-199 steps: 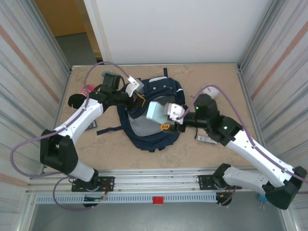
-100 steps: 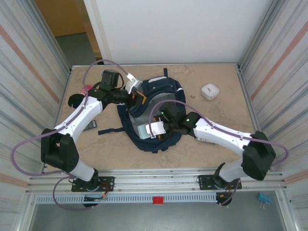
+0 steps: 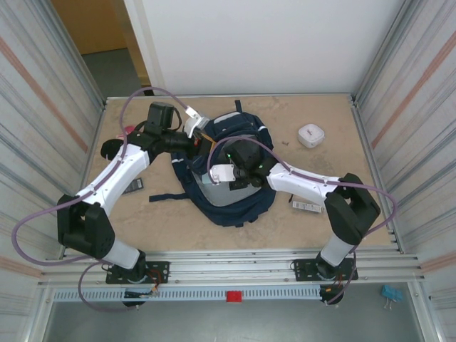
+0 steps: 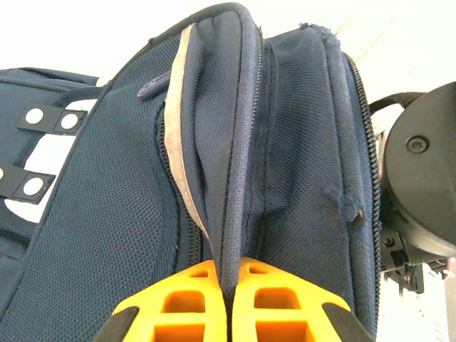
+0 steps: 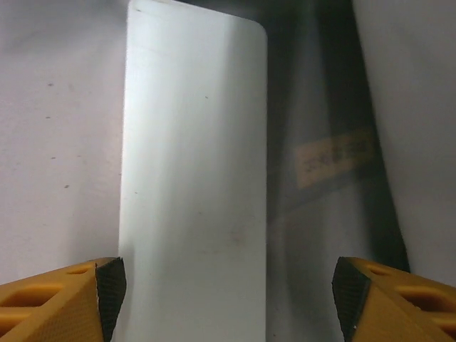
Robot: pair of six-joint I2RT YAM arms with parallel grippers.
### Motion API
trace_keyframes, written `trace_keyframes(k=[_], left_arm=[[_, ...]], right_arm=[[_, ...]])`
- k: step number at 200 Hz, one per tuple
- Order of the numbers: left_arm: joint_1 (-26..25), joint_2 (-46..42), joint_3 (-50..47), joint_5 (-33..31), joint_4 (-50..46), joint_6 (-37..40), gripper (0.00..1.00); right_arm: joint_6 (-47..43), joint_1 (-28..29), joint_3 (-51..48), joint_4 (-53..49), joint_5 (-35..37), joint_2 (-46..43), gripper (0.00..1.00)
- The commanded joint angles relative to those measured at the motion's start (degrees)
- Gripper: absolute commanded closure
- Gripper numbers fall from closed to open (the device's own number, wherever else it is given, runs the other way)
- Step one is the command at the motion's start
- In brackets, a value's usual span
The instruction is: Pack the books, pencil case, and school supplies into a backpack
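The tan table (image 3: 299, 228) carries the navy backpack (image 3: 231, 208) at its middle. A small white box (image 3: 311, 135) sits well apart at the far right, a small labelled strip (image 3: 308, 206) lies near the pack's right side, and a dark flat item (image 3: 135, 187) lies on its left.

- Your backpack (image 4: 100, 214) is coarse woven cloth, matt, with a mesh-like weave; its pale stripe (image 4: 179, 135) looks smoother.
- The left gripper (image 4: 226, 303) is orange moulded plastic, matt.
- In the middle of your right wrist view, the pale flat item (image 5: 192, 185) is smooth with a soft sheen.
- The table (image 3: 299, 231) looks mottled and matt, like stone.
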Motion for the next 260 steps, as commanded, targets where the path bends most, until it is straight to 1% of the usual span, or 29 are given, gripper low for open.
trace_keyframes(k=[1,12,31,45,60,72,90,124,142,169,181,199,210,220,229,246,260], left_arm=[[0.62,-4.33,2.27,4.96,6.43,-0.38,1.00],[0.72,-4.35,2.07,4.94,6.74,-0.63,1.00],[0.80,-4.52,1.39,4.94,8.07,-1.46,1.00],[0.80,-4.49,1.21,5.07,8.63,-2.20,1.00],[0.80,-4.51,0.91,5.53,9.47,-2.96,1.00],[0.80,-4.46,0.77,6.11,9.99,-3.13,1.00],[0.80,-4.27,1.18,6.78,9.41,-3.08,1.00],[0.80,-4.36,1.21,7.83,9.04,-2.70,1.00],[0.80,-4.70,1.11,7.93,9.04,-2.82,1.00],[0.80,-5.22,0.82,7.70,9.24,-2.67,1.00],[0.80,-5.40,0.64,7.49,9.17,-2.56,1.00],[0.85,-5.56,0.34,6.62,9.26,-2.69,1.00],[0.89,-5.50,0.23,5.29,9.28,-3.25,1.00],[0.98,-5.49,0.16,3.54,9.48,-4.29,1.00],[1.06,-5.49,-0.06,1.78,9.89,-5.68,1.00],[1.16,-5.54,-0.61,-1.17,10.72,-7.73,1.00],[1.16,-5.80,-1.31,-3.40,11.61,-9.27,1.00]], right_arm=[[6.06,-0.42,-0.33,-0.83,2.44,-2.41,0.22],[7.99,-0.13,-1.81,-2.44,2.19,-3.88,0.23],[12.55,1.31,-4.95,-4.68,-0.74,-6.75,0.32],[15.56,2.97,-8.14,-1.82,-0.98,-8.19,0.37],[21.09,3.49,-10.13,3.08,-0.34,-8.15,0.38],[26.03,3.05,-10.44,6.19,-0.01,-6.98,0.38],[29.39,3.03,-10.67,10.80,2.96,-4.49,0.39],[34.27,1.57,-10.95,19.55,7.94,-0.34,0.47],[35.95,0.47,-9.24,20.97,9.44,2.30,0.50],[36.44,-0.60,-7.50,25.91,10.21,6.20,0.53],[37.48,-1.11,-5.80,27.17,11.76,7.88,0.54],[39.22,-1.50,-4.26,28.08,11.82,8.76,0.54],[41.17,-1.47,-3.97,27.35,10.11,7.57,0.51],[44.48,-1.20,-3.98,24.76,8.05,5.44,0.49],[50.08,-0.94,-4.14,21.18,6.13,3.01,0.46],[61.62,-0.68,-5.82,14.87,-0.42,-1.88,0.40],[73.33,-0.61,-8.66,12.35,-4.50,-5.87,0.38]])
